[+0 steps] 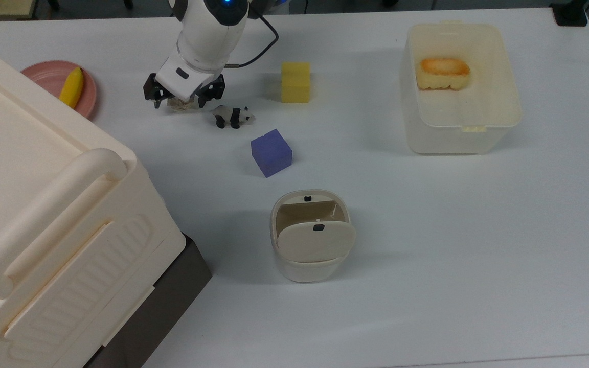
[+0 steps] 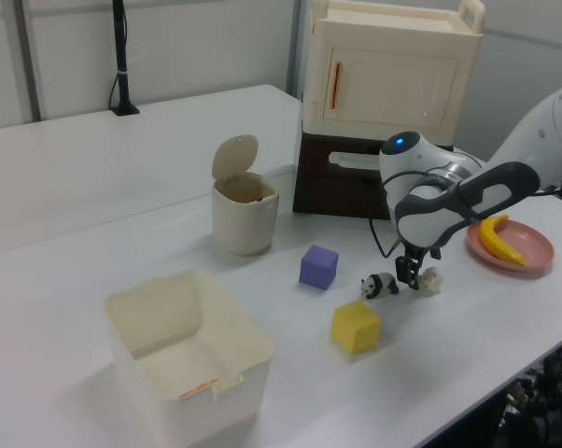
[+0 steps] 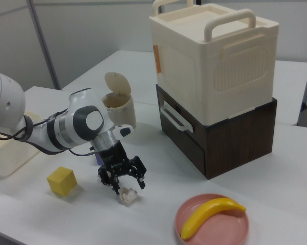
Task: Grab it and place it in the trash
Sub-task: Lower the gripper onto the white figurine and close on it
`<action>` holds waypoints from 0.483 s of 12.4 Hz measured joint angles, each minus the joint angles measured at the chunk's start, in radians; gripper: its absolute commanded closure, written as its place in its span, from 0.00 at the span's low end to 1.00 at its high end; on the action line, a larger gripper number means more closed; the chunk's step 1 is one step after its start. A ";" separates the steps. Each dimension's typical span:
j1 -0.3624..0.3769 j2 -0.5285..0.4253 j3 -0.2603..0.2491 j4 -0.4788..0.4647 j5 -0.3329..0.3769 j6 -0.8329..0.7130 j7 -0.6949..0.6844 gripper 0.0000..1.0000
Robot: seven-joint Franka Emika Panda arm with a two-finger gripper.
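Observation:
The crumpled off-white paper ball (image 1: 178, 104) lies on the white table, left of the toy panda in the top view. My gripper (image 1: 182, 98) is low over it and open, with a black finger on each side of the ball. In the right view the gripper (image 3: 124, 179) hangs just above the paper ball (image 3: 127, 195). From the left view, the paper ball (image 2: 431, 280) peeks out to the right of the gripper (image 2: 413, 276). The trash (image 1: 306, 271) is a small cream bin nearer the table's front, its flap lid swung open (image 2: 243, 222) (image 3: 118, 110).
A panda figurine (image 1: 232, 116) stands close beside the gripper, with a purple cube (image 1: 271, 152) and a yellow cube (image 1: 295, 82) further off. A translucent tub (image 1: 448, 140) holds bread. A pink plate (image 1: 44, 76) carries a banana. A big cream box (image 1: 34, 204) fills the top view's left.

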 measured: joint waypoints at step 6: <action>0.014 0.001 0.005 -0.002 0.000 -0.004 0.114 0.00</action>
